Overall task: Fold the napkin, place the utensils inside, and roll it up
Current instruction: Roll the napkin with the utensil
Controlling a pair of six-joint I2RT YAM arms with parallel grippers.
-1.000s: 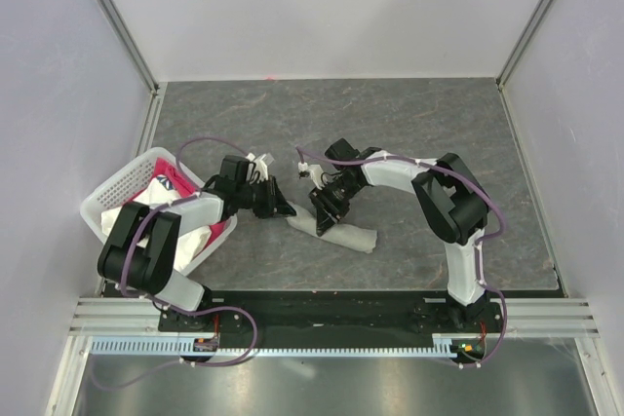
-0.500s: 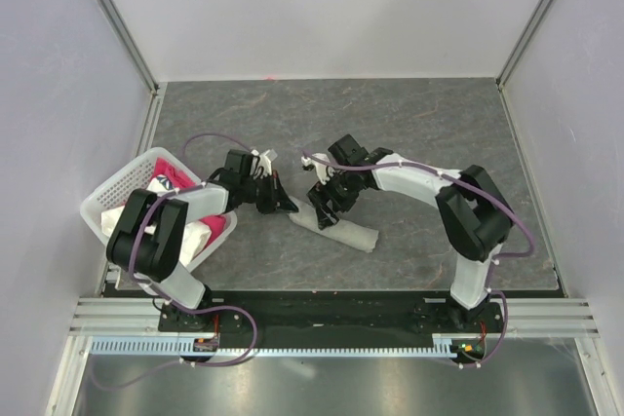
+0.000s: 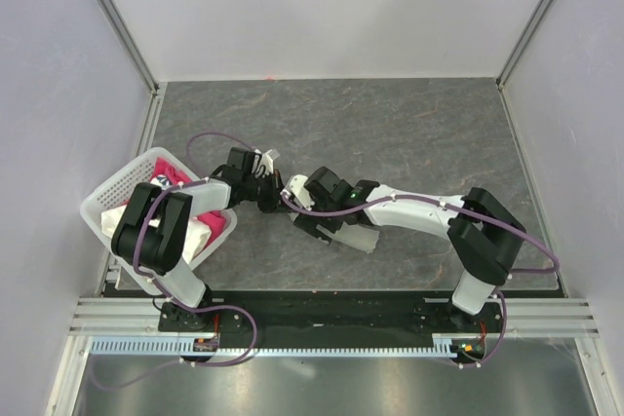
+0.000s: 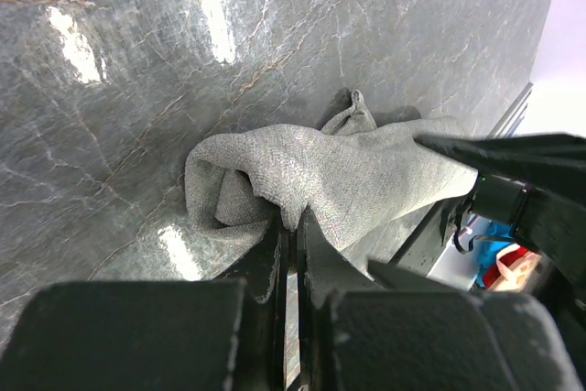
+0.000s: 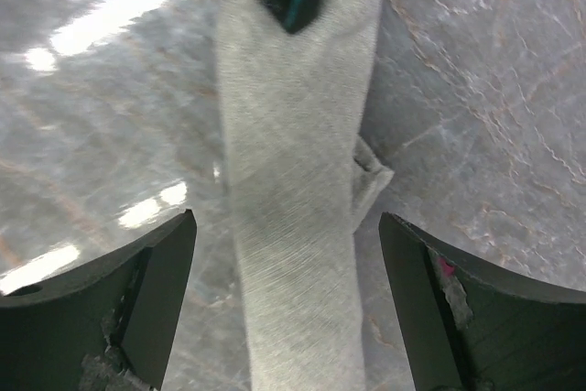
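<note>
Left pincer [image 4: 291, 226] is pressed together, its two dark fingers side by side with the tips pinching a fold at the end of the napkin [image 4: 357, 171]. Its own wrist camera shows this close up, with the grey-green cloth bunched into a loose roll on the marbled grey desk [image 3: 419, 133]. From overhead that grip is hidden among the crowded arm heads. What the top view gives instead is the layout: the roll lies near the front middle of the desk, slanting down to the right, and only its right end shows pale beyond the right arm.

The right pincer [image 5: 286, 222] is spread wide. Its wrist camera looks along the roll, which runs up the middle between the two fingers [image 5: 146, 299] with bare desk on either side, so neither finger touches the cloth. The dark tip of the left pincer sits at the roll's far end, at the top of that view.

Only the top view takes in the white basket [image 3: 107, 197] at the desk's left edge, holding a pink cloth [image 3: 216, 224] and a white cloth [image 3: 198, 238] — well apart from the napkin.
</note>
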